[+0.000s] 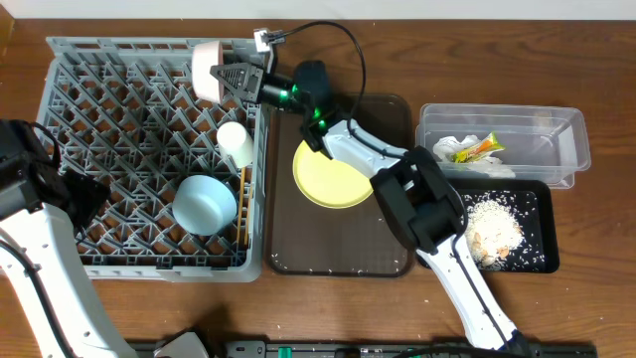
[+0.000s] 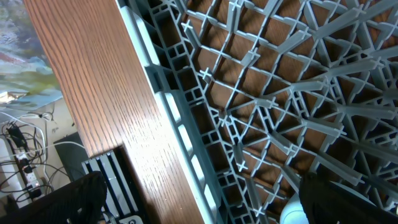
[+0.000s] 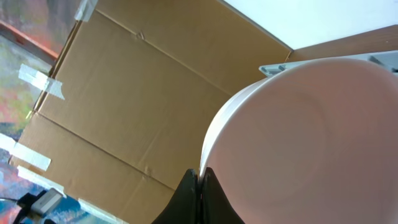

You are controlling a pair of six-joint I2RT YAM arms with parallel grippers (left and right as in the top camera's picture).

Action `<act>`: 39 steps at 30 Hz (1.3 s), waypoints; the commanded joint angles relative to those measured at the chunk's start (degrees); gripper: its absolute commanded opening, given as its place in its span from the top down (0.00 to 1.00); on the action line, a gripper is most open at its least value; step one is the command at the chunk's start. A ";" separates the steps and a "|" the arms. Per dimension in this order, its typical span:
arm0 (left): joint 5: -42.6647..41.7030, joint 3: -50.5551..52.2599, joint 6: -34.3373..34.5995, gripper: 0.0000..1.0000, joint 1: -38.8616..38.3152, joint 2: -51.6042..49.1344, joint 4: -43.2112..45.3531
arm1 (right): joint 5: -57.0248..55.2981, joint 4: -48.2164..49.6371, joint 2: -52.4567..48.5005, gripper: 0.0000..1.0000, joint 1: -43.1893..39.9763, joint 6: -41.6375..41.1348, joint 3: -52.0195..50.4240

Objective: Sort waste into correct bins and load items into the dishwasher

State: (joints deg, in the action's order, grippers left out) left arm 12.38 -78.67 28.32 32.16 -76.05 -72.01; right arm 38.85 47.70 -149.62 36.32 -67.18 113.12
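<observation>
My right gripper (image 1: 225,78) is shut on the rim of a small white bowl (image 1: 207,70), which it holds on edge over the far right corner of the grey dishwasher rack (image 1: 119,89). Up close, the fingers (image 3: 200,180) pinch the thin rim of the bowl (image 3: 305,137). In the rack lie a white cup (image 1: 236,143) and a light-blue bowl (image 1: 204,204), with thin chopsticks (image 1: 241,214) along its right wall. The yellow plate (image 1: 333,175) rests on the dark-brown tray (image 1: 338,249). My left gripper (image 1: 84,194) (image 2: 205,211) hangs open and empty over the rack's left edge (image 2: 180,130).
At the right, a clear tub (image 1: 542,134) holds a crumpled napkin (image 1: 452,147) and a yellow-green wrapper (image 1: 479,149). In front of it a black tray (image 1: 537,214) holds rice scraps (image 1: 492,224). A cardboard sheet (image 3: 124,93) stands past the table's left end.
</observation>
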 commanded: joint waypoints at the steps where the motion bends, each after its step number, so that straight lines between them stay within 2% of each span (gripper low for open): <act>1: 0.68 -0.33 0.09 0.00 0.24 0.17 -0.22 | 3.41 -0.42 -0.50 0.99 -1.46 0.81 0.42; 4: 0.68 -0.33 0.09 0.00 0.24 0.20 -0.22 | 6.19 -0.83 -0.50 0.96 -2.69 0.79 0.42; 8: 0.68 -0.31 0.09 0.00 0.24 0.20 -0.22 | 8.83 -0.83 -0.50 0.62 -3.76 -0.07 0.42; 9: 0.68 -0.33 0.09 0.00 0.24 0.17 -0.22 | 9.49 -0.83 -0.50 0.46 -3.89 -0.07 0.42; 13: 0.68 -0.33 0.09 0.00 0.24 0.17 -0.22 | 9.62 -0.83 -0.50 0.25 -4.28 -0.09 0.42; 15: 0.68 -0.31 0.09 0.00 0.24 0.20 -0.22 | 9.66 -0.83 -0.48 0.20 -4.87 -0.37 0.42; 16: 0.68 -0.31 0.09 0.00 0.24 0.20 -0.22 | 9.66 -0.83 -0.48 0.07 -5.22 -0.94 0.42; 17: 0.68 -0.33 0.07 0.00 0.24 0.20 -0.22 | 9.66 -0.83 -0.48 0.01 -5.66 -1.73 0.42; 22: 0.68 -0.31 0.07 0.00 0.24 0.17 -0.20 | 9.64 -2.29 -0.04 0.01 -7.98 -2.25 0.44; 25: 0.68 -0.33 0.09 0.00 0.24 0.17 -0.22 | 9.42 -7.96 1.20 0.01 -9.55 -1.31 0.44; 28: 0.68 -0.31 0.09 0.00 0.24 0.17 -0.20 | 8.22 -16.11 3.02 0.01 -10.93 3.17 0.44; 33: 0.68 -0.33 0.09 0.00 0.24 0.17 -0.22 | 3.61 -33.31 8.31 0.01 -12.33 16.31 0.44; 39: 0.68 -0.31 0.09 0.00 0.24 0.17 -0.22 | -8.50 -62.14 18.45 0.01 -12.79 38.93 0.44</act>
State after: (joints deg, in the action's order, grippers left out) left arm 12.36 -78.67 28.32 32.16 -76.05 -71.99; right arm 38.54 -8.16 -139.59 23.44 -44.60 112.66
